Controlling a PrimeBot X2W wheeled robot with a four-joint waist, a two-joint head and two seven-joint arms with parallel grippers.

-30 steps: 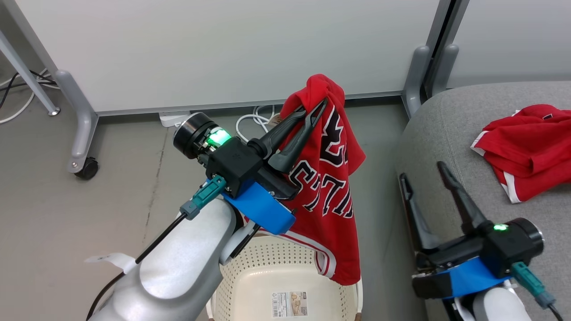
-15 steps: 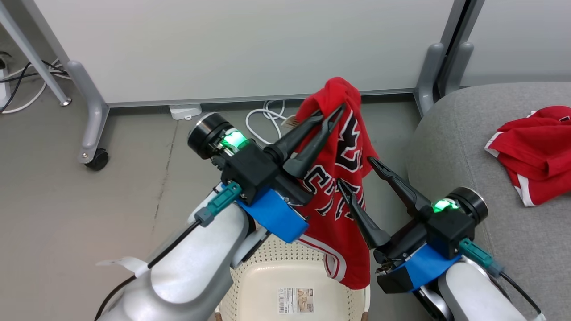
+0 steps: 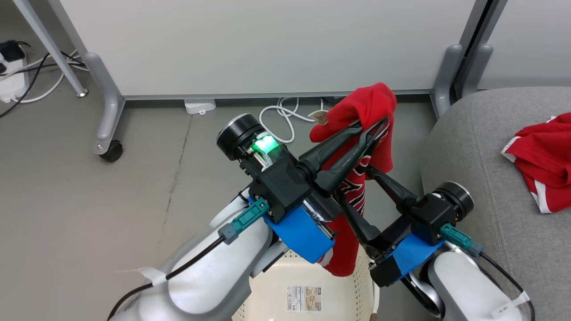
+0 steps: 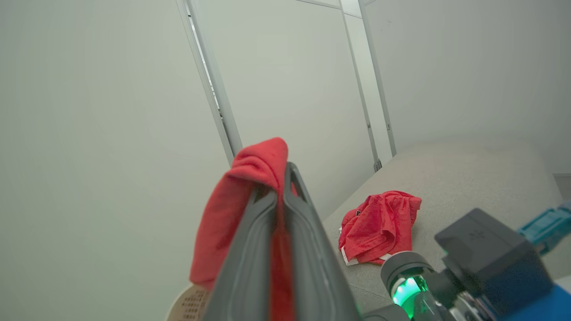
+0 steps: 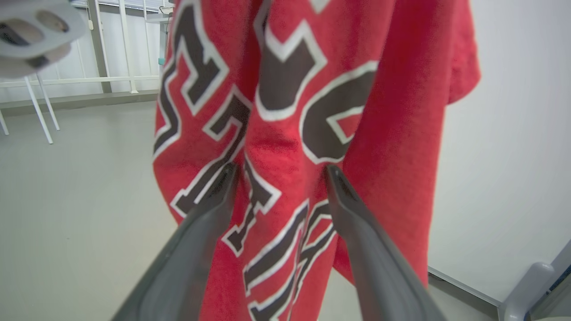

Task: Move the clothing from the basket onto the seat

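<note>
Above basket (image 3: pixel 343 294), jersey (image 3: pixel 374 100) hangs vertical, hem down, from left gripper (image 3: pixel 378 125).

Jersey (image 3: pixel 372 100) up top, pinched at its upper fold in the left gripper (image 3: pixel 379 125), the rest hanging straight down over the basket (image 3: pixel 362 278) at the near edge. Right gripper (image 5: pixel 281 171) sits just right of and below the left one, fingers spread, tips against the hanging cloth. Seat (image 3: pixel 468 147) off to the right, well apart from the basket, second garment (image 3: pixel 544 156) lying on it. Behind everything, the partition panel (image 3: pixel 267 44); at its foot on the floor, a power strip (image 3: pixel 200 106) and a coiled cable (image 3: pixel 285 118), a caster (image 3: pixel 111 151) further left.
</note>
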